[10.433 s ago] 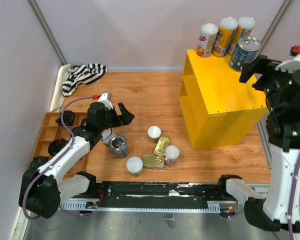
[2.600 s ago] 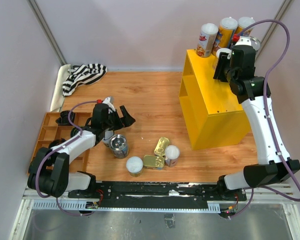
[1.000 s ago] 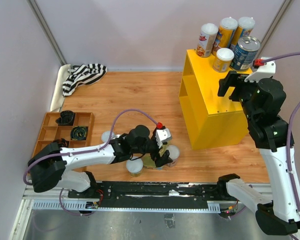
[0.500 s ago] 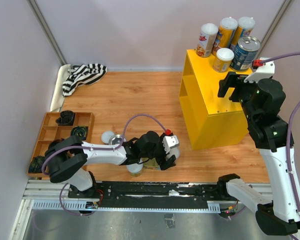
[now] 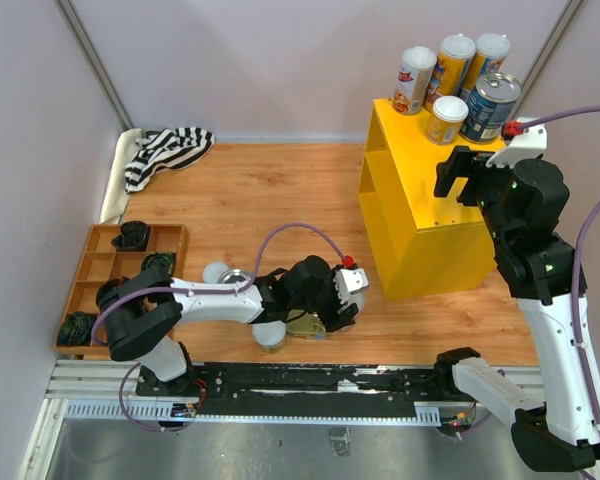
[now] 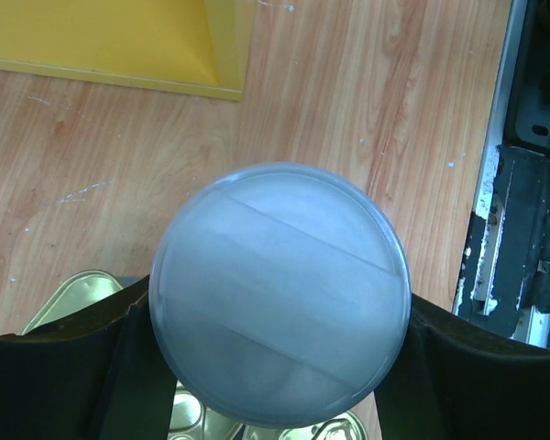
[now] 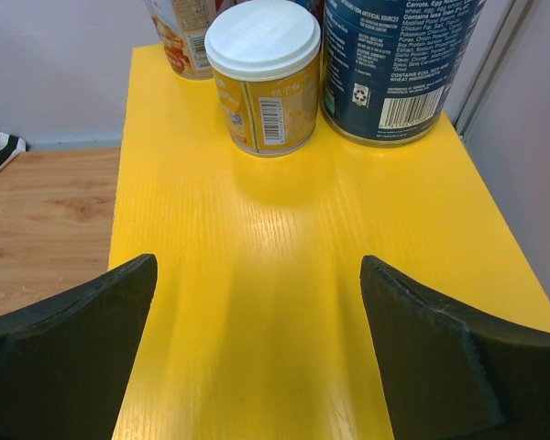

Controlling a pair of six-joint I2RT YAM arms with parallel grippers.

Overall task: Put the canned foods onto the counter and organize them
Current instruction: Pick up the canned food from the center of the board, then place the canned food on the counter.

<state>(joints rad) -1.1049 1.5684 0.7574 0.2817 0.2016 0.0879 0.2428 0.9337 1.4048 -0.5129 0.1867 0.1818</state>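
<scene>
Left end effector [image 6: 275,321] astride white-lidded can [image 6: 280,266]

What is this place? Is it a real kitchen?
Probably a robot practice lab, not a kitchen: two robot arms are bolted by a metal rail, plain panels wall in a small wooden table, and cans sit on a yellow box cabinet.

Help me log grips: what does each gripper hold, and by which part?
The right gripper holds nothing. The left gripper holds the white-lidded can by its sides.
</scene>
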